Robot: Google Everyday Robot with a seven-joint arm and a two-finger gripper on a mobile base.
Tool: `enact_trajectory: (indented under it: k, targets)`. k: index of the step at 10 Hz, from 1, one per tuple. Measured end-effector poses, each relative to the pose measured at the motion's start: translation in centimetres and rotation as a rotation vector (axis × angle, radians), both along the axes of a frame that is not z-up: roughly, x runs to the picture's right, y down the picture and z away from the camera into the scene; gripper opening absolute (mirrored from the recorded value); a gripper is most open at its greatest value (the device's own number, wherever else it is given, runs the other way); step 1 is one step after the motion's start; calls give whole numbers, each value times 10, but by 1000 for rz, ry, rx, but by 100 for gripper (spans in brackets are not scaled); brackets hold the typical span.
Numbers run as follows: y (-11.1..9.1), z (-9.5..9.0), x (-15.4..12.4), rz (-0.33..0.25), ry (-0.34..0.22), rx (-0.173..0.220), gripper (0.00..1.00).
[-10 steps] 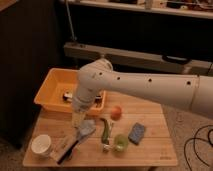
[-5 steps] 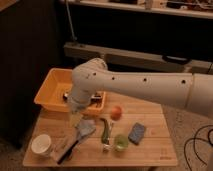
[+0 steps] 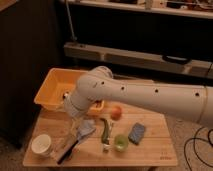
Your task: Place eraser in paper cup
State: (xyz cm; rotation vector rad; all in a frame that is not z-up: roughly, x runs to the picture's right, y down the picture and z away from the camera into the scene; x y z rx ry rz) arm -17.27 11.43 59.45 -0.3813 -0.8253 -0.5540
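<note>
The eraser, a tan block with a black strip, lies slanted on the wooden table near its front left. The white paper cup stands upright just to its left, at the table's front left corner. My white arm reaches in from the right, and its gripper hangs down well above the table, to the right of the cup. The wrist hides part of the gripper.
A yellow bin stands at the back left behind the arm. An orange ball, a green elongated item, a small green cup and a blue sponge lie to the right. A grey-blue thing lies beside the eraser.
The arm has swung a little to the left and turned the gripper. The objects on the table have not moved.
</note>
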Motion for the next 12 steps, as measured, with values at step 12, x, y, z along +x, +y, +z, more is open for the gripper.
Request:
enact_trajectory:
  k: [12]
  targets:
    - [56, 3, -49, -243, 60, -147, 65]
